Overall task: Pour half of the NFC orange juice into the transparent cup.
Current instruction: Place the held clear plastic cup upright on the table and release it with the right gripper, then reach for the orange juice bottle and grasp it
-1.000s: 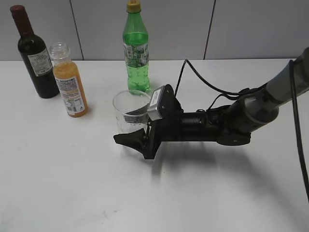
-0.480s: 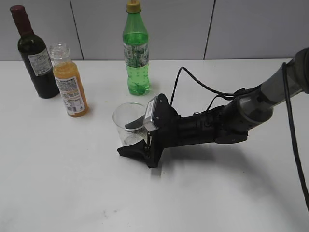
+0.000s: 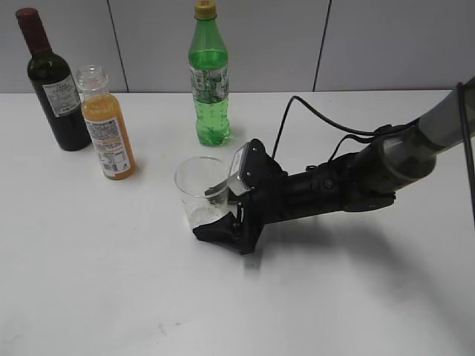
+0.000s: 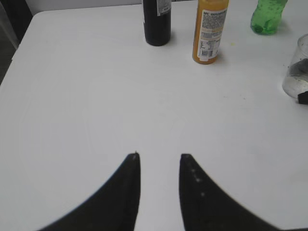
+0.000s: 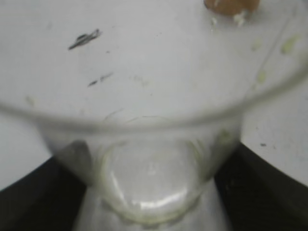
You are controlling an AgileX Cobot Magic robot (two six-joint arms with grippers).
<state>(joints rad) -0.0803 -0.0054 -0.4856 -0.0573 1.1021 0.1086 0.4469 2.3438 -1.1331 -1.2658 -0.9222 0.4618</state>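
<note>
The NFC orange juice (image 3: 107, 137) stands uncapped at the back left, next to a wine bottle; it also shows in the left wrist view (image 4: 209, 33). The transparent cup (image 3: 200, 185) stands upright and empty mid-table. My right gripper (image 3: 208, 211) lies low along the table with one finger behind the cup and one in front. In the right wrist view the cup (image 5: 149, 159) fills the frame and both black fingers (image 5: 149, 192) flank its lower walls. My left gripper (image 4: 159, 156) is open and empty over bare table, with the cup (image 4: 298, 72) at the far right edge of its view.
A dark wine bottle (image 3: 53, 85) stands at the back left corner and a green soda bottle (image 3: 210, 81) behind the cup. The right arm's black cable (image 3: 297, 111) loops over the table behind the arm. A grey wall panel runs along the back edge.
My right gripper has sunk lower and drawn slightly right, its fingers widening around the cup's lower part. The cup has come down onto the table; the bottles have stayed in place.
</note>
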